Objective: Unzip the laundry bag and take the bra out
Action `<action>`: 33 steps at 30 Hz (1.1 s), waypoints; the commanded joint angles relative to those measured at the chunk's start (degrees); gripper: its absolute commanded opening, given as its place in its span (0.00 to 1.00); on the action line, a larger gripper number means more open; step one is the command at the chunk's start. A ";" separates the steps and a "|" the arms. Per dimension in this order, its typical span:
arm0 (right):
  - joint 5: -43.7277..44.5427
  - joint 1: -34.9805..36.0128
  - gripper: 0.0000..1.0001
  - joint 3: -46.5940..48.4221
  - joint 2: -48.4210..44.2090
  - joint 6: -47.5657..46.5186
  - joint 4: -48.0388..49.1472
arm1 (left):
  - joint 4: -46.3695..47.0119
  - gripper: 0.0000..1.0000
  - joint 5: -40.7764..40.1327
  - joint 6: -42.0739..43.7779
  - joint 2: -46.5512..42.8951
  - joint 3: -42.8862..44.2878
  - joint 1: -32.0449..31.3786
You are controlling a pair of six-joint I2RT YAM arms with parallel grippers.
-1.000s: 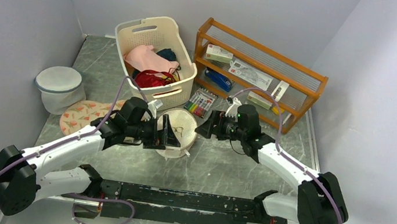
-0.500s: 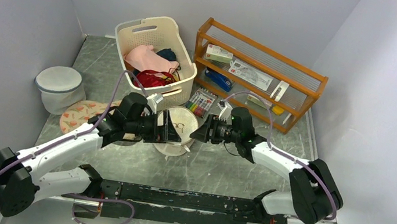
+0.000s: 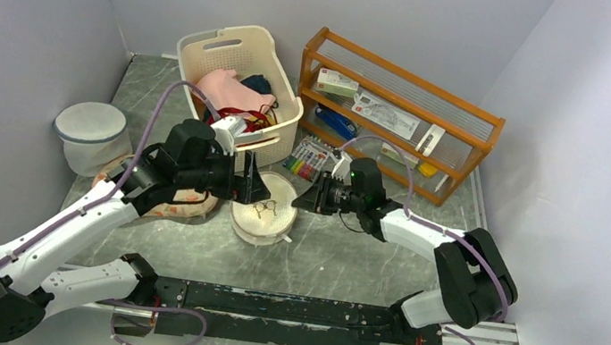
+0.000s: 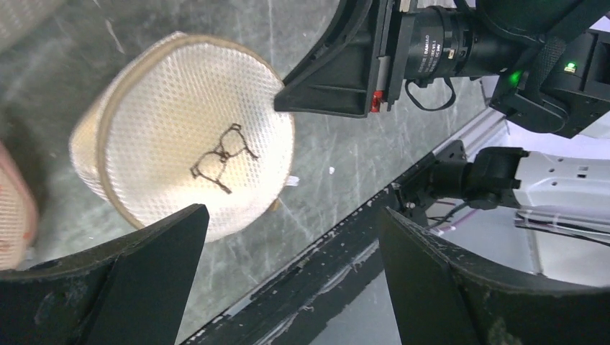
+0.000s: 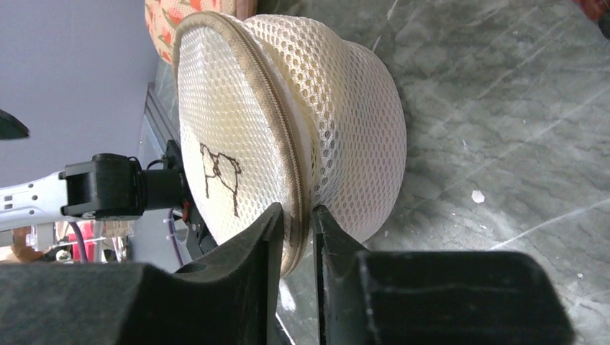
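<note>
The laundry bag [image 3: 264, 215], a cream mesh drum with a black bra outline on its flat top, lies on the table between the arms. My right gripper [image 3: 298, 202] reaches in from the right. In the right wrist view the laundry bag [image 5: 338, 108] fills the middle, and the right gripper [image 5: 296, 214] is shut on its tan zip rim at the right edge. My left gripper [image 3: 253, 189] hangs open just above the bag's left side. In the left wrist view the left gripper [image 4: 289, 212] holds nothing, with the laundry bag [image 4: 187, 165] below it. The bra is hidden.
A white laundry basket [image 3: 211, 46] of clothes stands just behind the bag. Behind my right arm is a wooden rack [image 3: 400, 118] with a pack of markers [image 3: 308, 159] in front. A white round mesh bag [image 3: 91, 135] and a floral cloth [image 3: 126, 174] lie at the left.
My right gripper moved left to the bag's rim and closed on it. My left arm lifted and drew back to the left, still open.
</note>
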 commanded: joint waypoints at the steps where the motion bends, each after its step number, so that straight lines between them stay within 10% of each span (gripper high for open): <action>1: -0.63 -0.02 0.19 1.24 0.45 -0.40 1.29 | -5.91 0.99 -5.68 7.42 -0.55 4.14 -0.49; 23: -2.14 -4.55 0.00 3.41 -2.25 0.03 -5.61 | 21.18 0.97 -1.41 36.95 -3.10 -8.42 -8.95; 33: -3.28 -5.35 0.00 3.91 -2.19 1.14 -5.23 | 17.10 0.96 -21.02 42.67 1.23 -12.49 -26.08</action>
